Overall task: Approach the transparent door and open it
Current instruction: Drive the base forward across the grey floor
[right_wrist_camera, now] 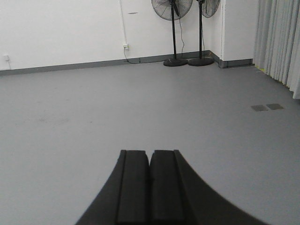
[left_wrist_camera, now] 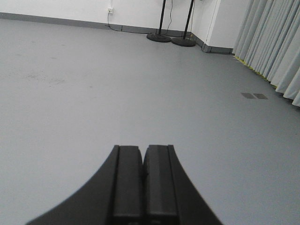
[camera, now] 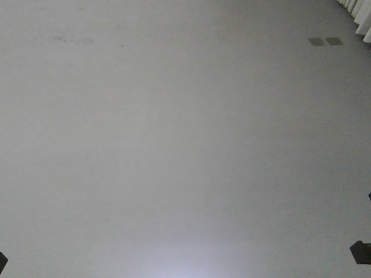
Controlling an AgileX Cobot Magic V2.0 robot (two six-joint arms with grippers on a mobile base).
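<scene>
The transparent door is out of view in all three views. My left gripper (left_wrist_camera: pixel 143 149) is shut and empty, its black fingers pressed together above bare grey floor. My right gripper (right_wrist_camera: pixel 150 153) is also shut and empty, held the same way over the floor. In the front view only small dark corners of the arms show at the bottom left (camera: pixel 2 262) and bottom right (camera: pixel 360 252).
Grey floor (camera: pixel 174 145) stretches ahead to a white wall (right_wrist_camera: pixel 70 28). Two standing fans (right_wrist_camera: pixel 172 33) stand in the far right corner. Pale curtains (left_wrist_camera: pixel 276 47) hang along the right side. Two floor vents (camera: pixel 324 41) lie near the curtains. A wall socket (right_wrist_camera: pixel 125 46) with cable.
</scene>
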